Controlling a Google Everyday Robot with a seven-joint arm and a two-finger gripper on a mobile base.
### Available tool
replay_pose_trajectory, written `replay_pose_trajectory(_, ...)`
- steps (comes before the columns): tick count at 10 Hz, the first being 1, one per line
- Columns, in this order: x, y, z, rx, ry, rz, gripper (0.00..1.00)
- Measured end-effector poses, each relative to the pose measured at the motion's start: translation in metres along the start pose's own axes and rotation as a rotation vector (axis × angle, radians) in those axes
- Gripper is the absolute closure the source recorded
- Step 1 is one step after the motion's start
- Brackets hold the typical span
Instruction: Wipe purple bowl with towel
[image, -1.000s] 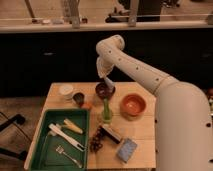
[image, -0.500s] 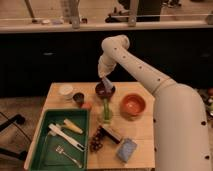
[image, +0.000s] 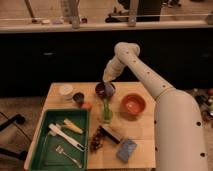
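Wooden table (image: 141, 134), gripper (image: 108, 84) at purple bowl (image: 101, 92)

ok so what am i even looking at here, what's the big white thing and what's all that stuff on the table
The big white thing is a robot arm, reaching in from the right. There are several pictures, all from one camera looking down on a wooden table; where the camera is mounted is not known. At the arm's tip is its claw, which sits right over a purple bowl near the table's far edge. Whether it holds anything is too unclear to say. Also on the table are an orange bowl, a green bottle, a white cup, a dark cup, a blue sponge and a green tray with a fork and other utensils.
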Motion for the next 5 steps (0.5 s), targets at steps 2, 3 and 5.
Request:
replay_pose_trajectory(2, 0.006, 0.007, 0.013, -0.028, -0.013, 0.019, 0.97)
replay_pose_trajectory(3, 0.007, 0.010, 0.020, -0.049, -0.003, 0.022, 0.97)
replay_pose_trajectory(5, 0.007, 0.015, 0.031, -0.077, 0.022, 0.030, 0.97)
